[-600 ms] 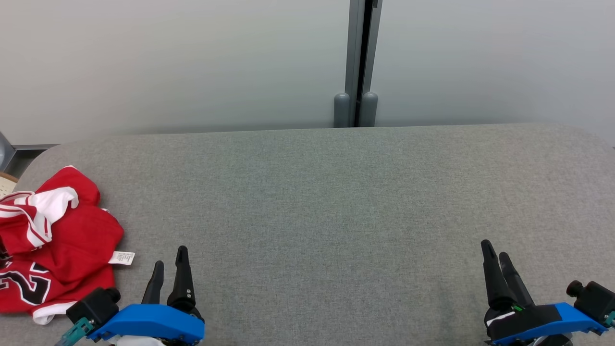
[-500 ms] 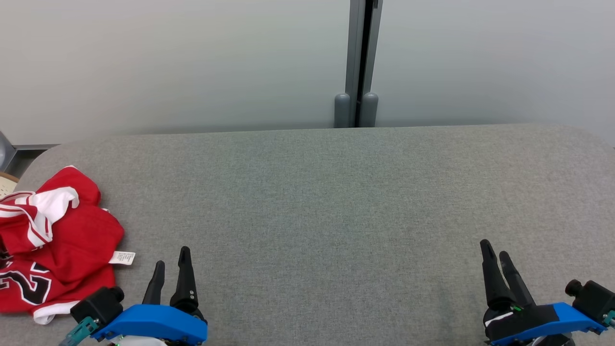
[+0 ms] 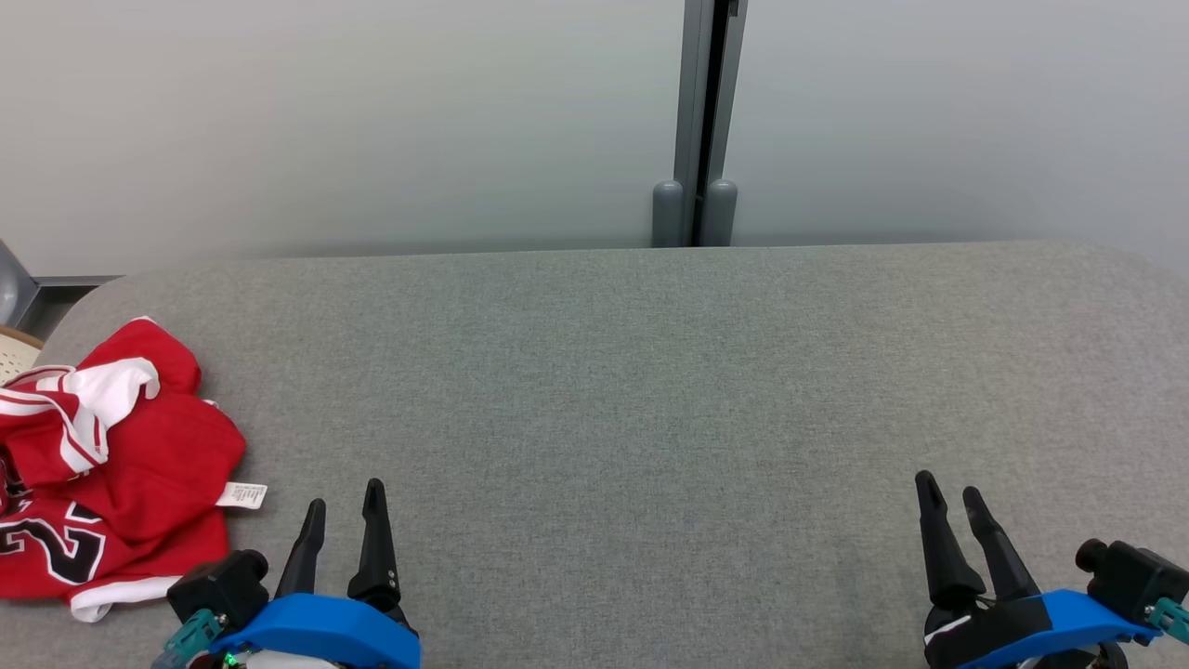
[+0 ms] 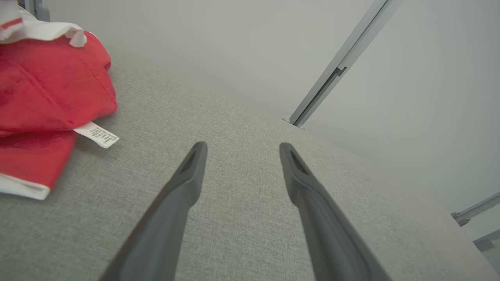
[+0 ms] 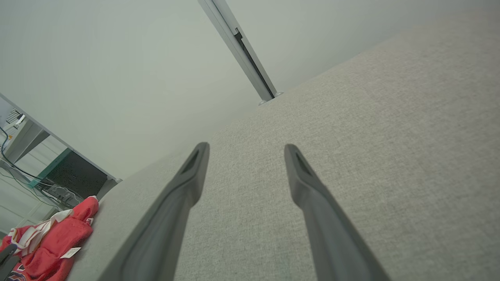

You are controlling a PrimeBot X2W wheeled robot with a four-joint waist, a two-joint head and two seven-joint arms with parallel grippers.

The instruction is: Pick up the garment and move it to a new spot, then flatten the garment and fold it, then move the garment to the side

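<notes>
The garment (image 3: 111,465) is a red jersey with white trim and black numbers, crumpled at the table's far left edge; a white care tag (image 3: 243,495) sticks out toward the middle. In the left wrist view the garment (image 4: 43,97) lies up and left of my fingers. My left gripper (image 3: 346,494) stands open just right of the tag, holding nothing. My right gripper (image 3: 947,483) is open over bare table at the lower right. The right wrist view has the garment (image 5: 50,242) far off at its lower left.
The grey fabric-covered table (image 3: 650,390) spreads wide between the grippers. A pale wall with a grey vertical post (image 3: 697,121) runs behind its far edge. Past the table's left end stand a desk and cables (image 5: 23,148).
The head camera has shifted slightly, so the whole picture slid a little right. Both grippers have crept a bit inward and stay open. The garment lies as before.
</notes>
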